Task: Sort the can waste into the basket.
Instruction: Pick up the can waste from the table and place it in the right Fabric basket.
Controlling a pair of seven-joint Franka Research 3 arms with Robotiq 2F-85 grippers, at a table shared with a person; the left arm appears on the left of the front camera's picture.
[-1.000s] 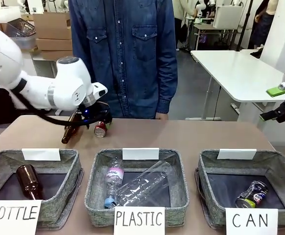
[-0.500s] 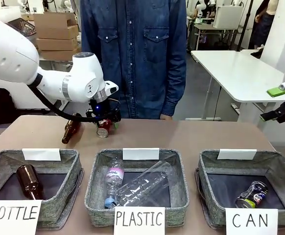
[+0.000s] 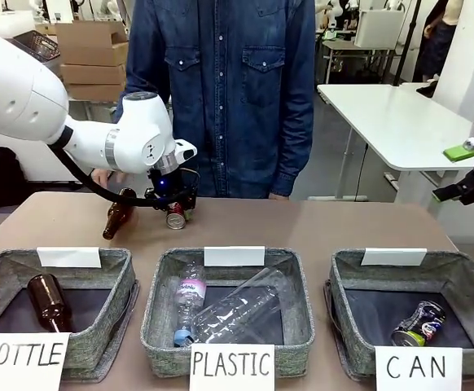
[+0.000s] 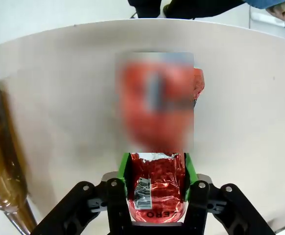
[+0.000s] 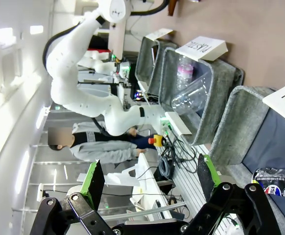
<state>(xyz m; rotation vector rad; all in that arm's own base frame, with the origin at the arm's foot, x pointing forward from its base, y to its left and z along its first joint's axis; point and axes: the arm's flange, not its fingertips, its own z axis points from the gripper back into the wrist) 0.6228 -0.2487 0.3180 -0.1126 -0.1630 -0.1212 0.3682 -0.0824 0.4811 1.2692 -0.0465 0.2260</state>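
Note:
My left gripper (image 3: pixel 175 213) is shut on the crushed red can (image 3: pixel 176 217) at the far side of the table, close to the tabletop. In the left wrist view the green pads (image 4: pixel 124 169) squeeze the red can (image 4: pixel 156 183) from both sides. The dark can (image 3: pixel 419 322) with yellow, green and blue print lies inside the grey CAN basket (image 3: pixel 348 334) at the front right. My right gripper (image 3: pixel 467 173) hangs open and empty, high beyond the table's right edge. Its wrist view, past its open right gripper (image 5: pixel 150 182), looks down on the dark can (image 5: pixel 277 180) in the CAN basket (image 5: pixel 233 128).
A brown glass bottle (image 3: pixel 116 217) lies on the table just left of the red can. The BOTTLE basket (image 3: pixel 115 326) holds another brown bottle, and the PLASTIC basket (image 3: pixel 157 326) holds clear bottles. A person in a denim shirt (image 3: pixel 221 90) stands at the far edge.
My left arm swung right over the red can and its jaws closed on it. The right arm stayed still.

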